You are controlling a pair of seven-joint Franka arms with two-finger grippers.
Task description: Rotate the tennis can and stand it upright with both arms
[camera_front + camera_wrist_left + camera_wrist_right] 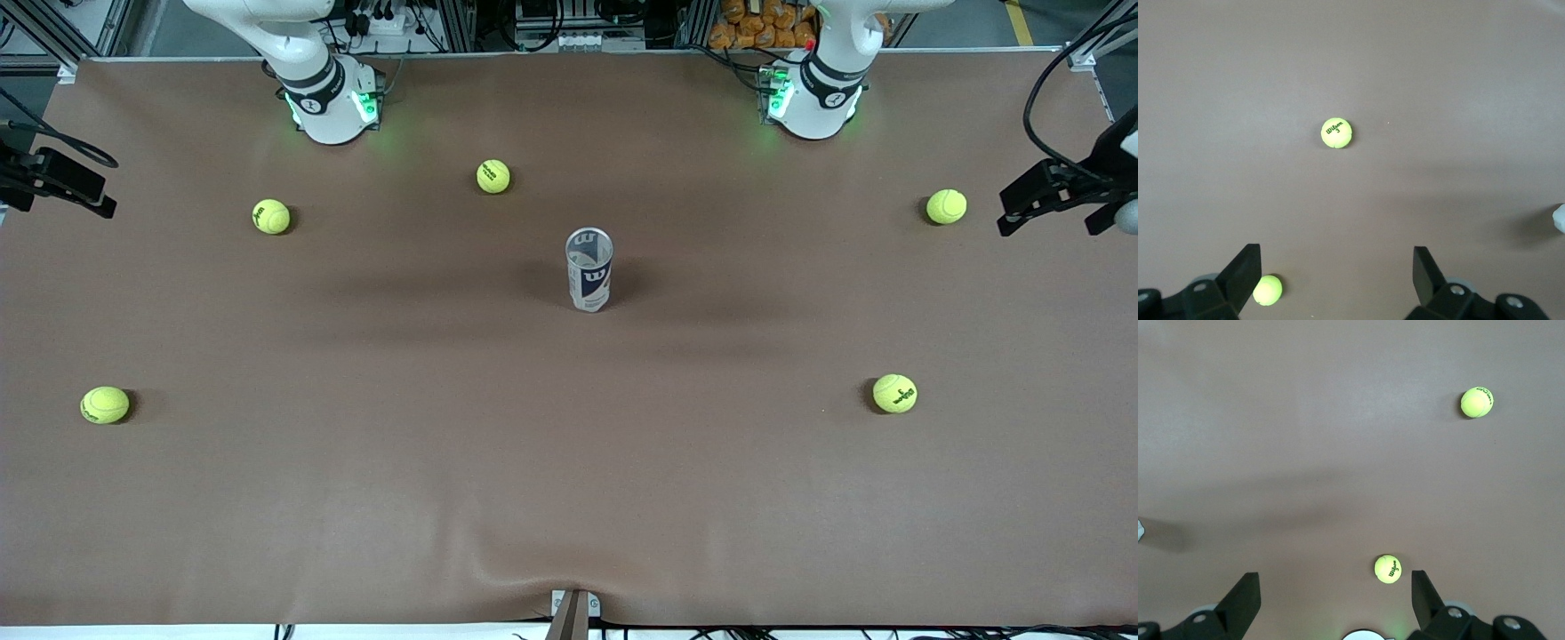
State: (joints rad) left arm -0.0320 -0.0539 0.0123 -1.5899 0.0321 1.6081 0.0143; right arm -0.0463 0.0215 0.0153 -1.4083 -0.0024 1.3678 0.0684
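Tennis can [589, 269] already upright mid-surface, balls ringing it from 8 to 4 o'clock, so my left pincer [1337, 273] and right pincer [1336, 597] hang wide open, empty, over surface ends.

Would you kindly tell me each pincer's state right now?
Left pincer: open, holding nothing.
Right pincer: open, holding nothing.

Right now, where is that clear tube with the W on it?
The tennis can stands upright near the middle of the brown table in the front view, apart from the balls; the closest tennis ball lies farther from the camera.
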